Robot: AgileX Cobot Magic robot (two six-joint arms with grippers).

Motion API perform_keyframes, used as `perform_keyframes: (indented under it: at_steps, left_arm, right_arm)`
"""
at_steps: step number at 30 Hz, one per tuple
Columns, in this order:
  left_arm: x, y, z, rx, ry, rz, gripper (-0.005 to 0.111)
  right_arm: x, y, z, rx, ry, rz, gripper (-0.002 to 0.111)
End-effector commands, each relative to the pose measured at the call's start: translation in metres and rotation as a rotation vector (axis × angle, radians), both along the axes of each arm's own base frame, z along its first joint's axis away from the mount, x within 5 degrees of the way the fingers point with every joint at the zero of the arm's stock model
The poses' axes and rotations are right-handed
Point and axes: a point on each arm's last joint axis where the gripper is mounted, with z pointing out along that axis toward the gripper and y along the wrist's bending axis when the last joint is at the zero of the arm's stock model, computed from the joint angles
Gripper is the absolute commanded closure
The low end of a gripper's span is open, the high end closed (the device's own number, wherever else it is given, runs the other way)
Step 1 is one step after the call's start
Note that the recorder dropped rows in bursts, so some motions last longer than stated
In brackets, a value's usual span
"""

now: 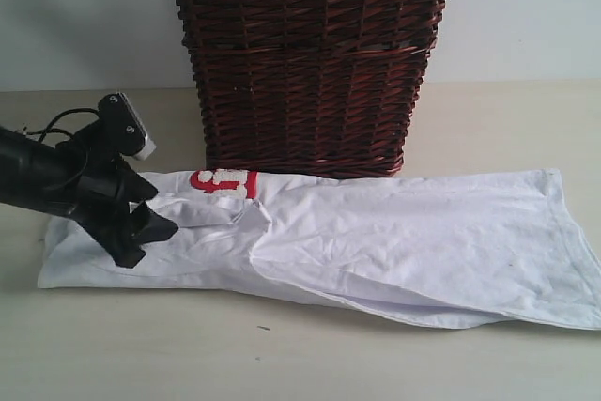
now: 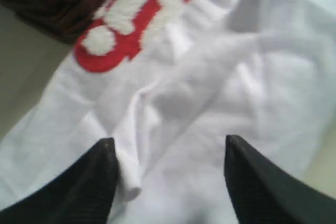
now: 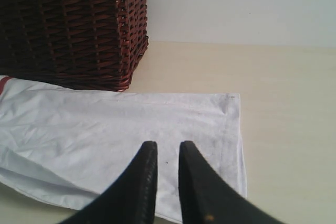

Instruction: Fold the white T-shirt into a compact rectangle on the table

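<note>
The white T-shirt [image 1: 404,232] lies in a long, rumpled band across the table [image 1: 282,354], with its red-outlined lettering [image 1: 223,181] showing near the basket. My left gripper [image 1: 161,208] sits over the shirt's left end with its jaws wide apart. In the left wrist view a raised fold of the shirt [image 2: 131,161] lies against one finger [image 2: 89,182] of the left gripper [image 2: 169,141], ungripped. My right gripper [image 3: 168,144] is held back from the shirt, pointing toward its flat hem end [image 3: 105,124]. Only a narrow gap separates its fingers, and nothing is between them. The exterior view does not show it.
A tall dark wicker basket [image 1: 310,63] with a lace-trimmed liner stands right behind the shirt, touching its back edge. It also appears in the right wrist view as the basket [image 3: 68,24]. Bare table lies in front of the shirt and to the right of the hem [image 3: 294,129].
</note>
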Motion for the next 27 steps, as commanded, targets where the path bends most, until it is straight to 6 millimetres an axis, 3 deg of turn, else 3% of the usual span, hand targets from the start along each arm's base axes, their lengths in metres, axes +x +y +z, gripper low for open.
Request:
perform_keyframes:
  at_steps: [1,4,5,6,11,14,19,27]
  left_arm:
    - [-0.039,-0.010,0.015,-0.176,0.132,-0.337,0.069]
    - [-0.038,-0.014,0.006,-0.193,0.145,-0.338,0.088]
    - [-0.033,-0.014,-0.004,-0.179,0.152,-0.286,0.101]
    - [-0.031,-0.013,-0.009,-0.170,0.158,-0.265,0.107]
    - [-0.007,-0.009,-0.036,-0.109,0.157,-0.093,0.107]
    - [0.011,-0.013,-0.027,-0.159,0.115,-0.040,0.107]
    - [0.025,-0.015,-0.020,-0.182,0.076,-0.008,0.107]
    - [0.053,-0.016,-0.045,-0.164,0.083,0.078,0.107]
  right_arm:
    - [0.000,0.000,-0.001,-0.007,-0.012,-0.003,0.092]
    - [0.000,0.000,-0.001,-0.007,-0.012,-0.003,0.092]
    - [0.000,0.000,-0.001,-0.007,-0.012,-0.003,0.092]
    - [0.000,0.000,-0.001,-0.007,-0.012,-0.003,0.092]
    - [0.000,0.000,-0.001,-0.007,-0.012,-0.003,0.092]
    - [0.000,0.000,-0.001,-0.007,-0.012,-0.003,0.092]
    - [0.000,0.000,-0.001,-0.007,-0.012,-0.003,0.092]
    - [0.000,0.000,-0.001,-0.005,-0.012,-0.003,0.092]
